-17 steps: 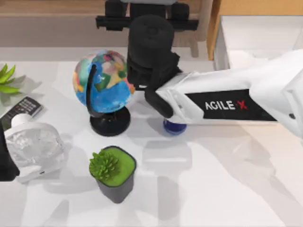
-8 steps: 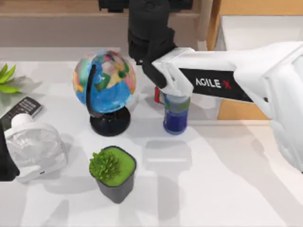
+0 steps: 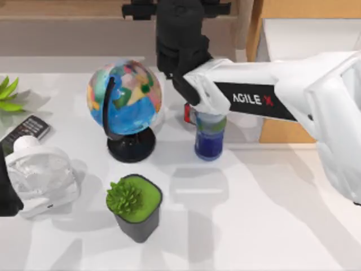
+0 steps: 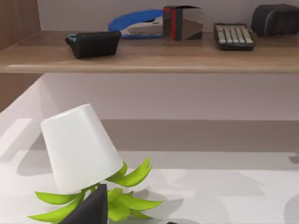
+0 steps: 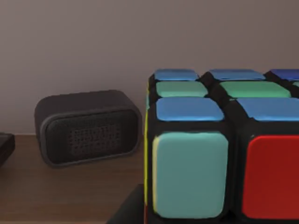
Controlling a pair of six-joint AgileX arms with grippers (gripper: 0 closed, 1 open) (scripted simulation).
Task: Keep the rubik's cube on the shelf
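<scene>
Nearest the front edge of the white table (image 3: 271, 226) stands a small green succulent in a dark grey square pot (image 3: 134, 206), and to its left lies a white, partly clear plastic appliance (image 3: 39, 178) just beside the black left arm (image 3: 7, 195), which is parked at the table's left edge. Behind these stand a blue globe on a black round stand (image 3: 124, 101) and, to its right, a blue clear bottle (image 3: 210, 135) that the white right arm crosses above; a dark keypad device (image 3: 25, 131) and green leaves (image 3: 7, 96) lie at the left. The left wrist view shows those leaves under a tilted white pot (image 4: 79, 147). Farther back, the right gripper (image 3: 177, 8) reaches over the long light-brown wooden shelf (image 3: 67, 8). In the right wrist view the rubik's cube of blue, green, pale teal and red tiles on black gridlines (image 5: 219, 149) looms close to the camera above the shelf's brown boards, a dark finger (image 5: 128, 210) pressed against its lower corner, so the gripper seems clamped on it; whether the cube touches the wood cannot be told. Beyond it, a dark grey rounded speaker (image 5: 88, 126) stands on the shelf against the back wall
</scene>
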